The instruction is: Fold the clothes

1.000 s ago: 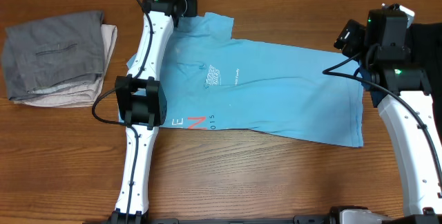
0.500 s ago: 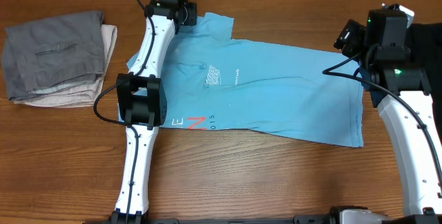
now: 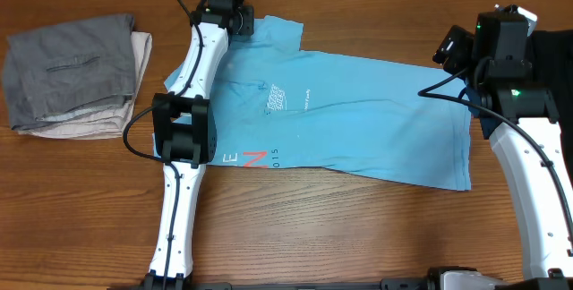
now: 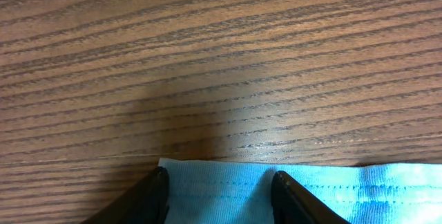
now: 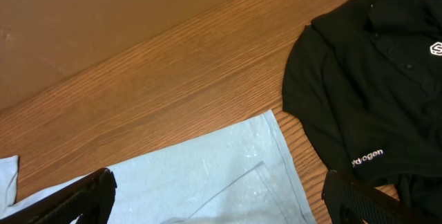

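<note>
Overhead, the shirt point(image 3: 358, 120) lies spread across the middle of the table point(image 3: 358, 236). It is light blue, with a white logo facing up and coral-and-white letters at its near left edge. My left gripper point(image 4: 221, 189) sits at its far left corner, jaws partly apart, the stitched hem loose between them. My right gripper point(image 5: 214, 200) gapes wide and empty over its right edge, beside a black top point(image 5: 373, 79). Folded grey clothes point(image 3: 72, 71) lie left.
</note>
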Robot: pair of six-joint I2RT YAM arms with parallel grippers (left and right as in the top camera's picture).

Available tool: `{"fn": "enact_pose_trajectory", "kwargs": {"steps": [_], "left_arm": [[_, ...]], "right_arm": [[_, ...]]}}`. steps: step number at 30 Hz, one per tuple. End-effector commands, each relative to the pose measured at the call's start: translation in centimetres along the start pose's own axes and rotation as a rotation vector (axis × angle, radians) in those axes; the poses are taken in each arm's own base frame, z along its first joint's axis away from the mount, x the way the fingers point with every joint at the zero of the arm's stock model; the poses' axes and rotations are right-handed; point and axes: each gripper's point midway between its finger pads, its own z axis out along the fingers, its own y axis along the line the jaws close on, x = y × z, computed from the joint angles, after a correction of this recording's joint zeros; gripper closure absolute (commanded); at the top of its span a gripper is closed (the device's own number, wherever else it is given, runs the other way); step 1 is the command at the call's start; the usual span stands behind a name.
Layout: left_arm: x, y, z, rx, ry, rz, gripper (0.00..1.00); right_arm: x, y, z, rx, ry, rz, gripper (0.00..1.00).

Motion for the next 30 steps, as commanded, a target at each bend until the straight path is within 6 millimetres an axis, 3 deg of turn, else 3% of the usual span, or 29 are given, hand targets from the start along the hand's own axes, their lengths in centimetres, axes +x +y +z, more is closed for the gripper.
{"fn": "enact_pose_trajectory", "kwargs": {"steps": [1, 6, 11, 22, 25, 27, 30], "left_arm": [[0.5, 0.8, -0.2, -0.025, 0.018, -0.002, 0.47], [-0.5, 0.7, -0.4, -0.022, -0.018, -0.004, 0.39], [-2.3, 0.5, -1.3, -0.016, -0.066, -0.006, 0.41], [-3.8, 0.4, -2.2, -0.012, -0.101, -0.009, 0.41], [-5.3, 0.2, -3.4, -0.007, -0.136, -0.017, 0.44], [-6.6, 0.1, -4.6, -0.003, -0.164, -0.018, 0.55], [-7.0, 0.0, -5.2, -0.003, -0.165, -0.018, 0.59]], "right_arm": [[-0.3, -0.1, -0.1, 0.003, -0.011, 0.012, 0.00], [-0.3, -0.1, -0.1, 0.003, -0.010, 0.012, 0.00], [-0.3, -0.1, -0.1, 0.003, -0.010, 0.012, 0.00], [-0.3, -0.1, -0.1, 0.003, -0.010, 0.012, 0.00], [-0.3, -0.1, -0.1, 0.003, -0.011, 0.012, 0.00], [-0.3, -0.1, -0.1, 0.003, -0.010, 0.012, 0.00], [-0.3, -0.1, -0.1, 0.003, -0.010, 0.012, 0.00]]}}
